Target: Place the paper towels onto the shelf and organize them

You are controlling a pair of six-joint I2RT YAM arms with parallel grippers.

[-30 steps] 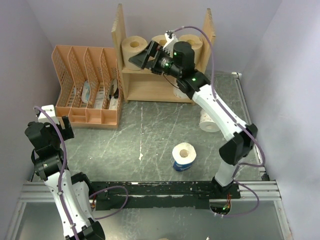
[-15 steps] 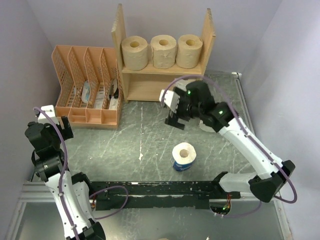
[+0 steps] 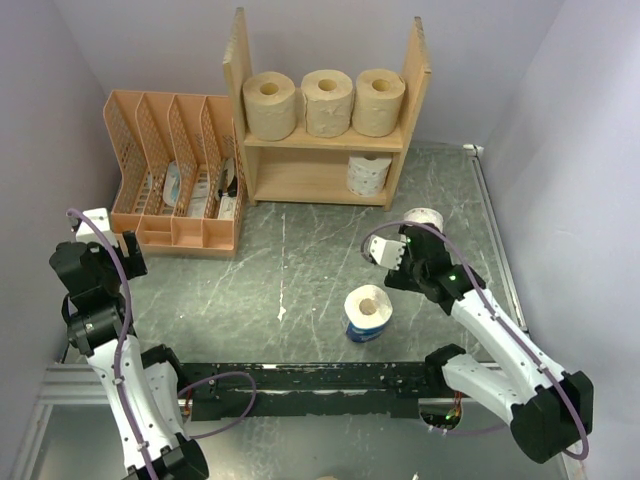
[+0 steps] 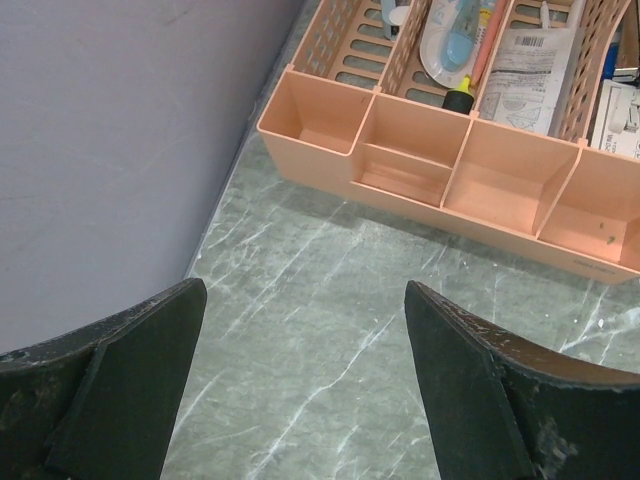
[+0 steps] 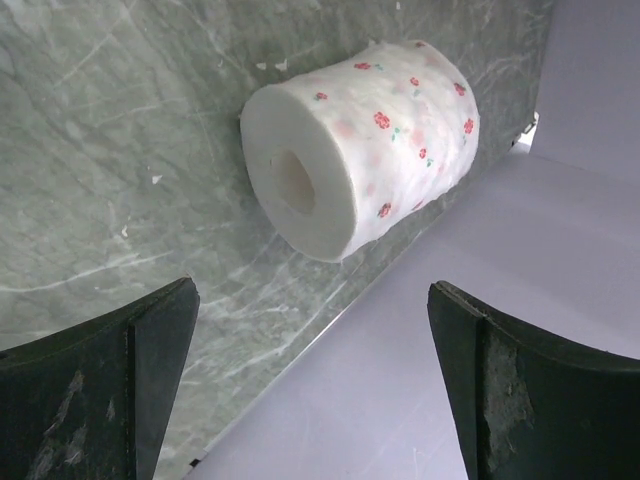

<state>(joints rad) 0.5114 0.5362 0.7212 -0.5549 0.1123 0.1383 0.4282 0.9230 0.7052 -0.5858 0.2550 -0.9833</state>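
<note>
Right gripper spread wide, empty, above the white floral-print roll, which sat on the table by the right wall. Three tan rolls lined the top tier of the shelf, far side. One white roll sat on the lower tier. Blue-wrapped roll stood mid-table. Left gripper released, near the orange organizer.

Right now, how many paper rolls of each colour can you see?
Brown rolls: 3
White rolls: 2
Blue-wrapped roll: 1
Total: 6
</note>
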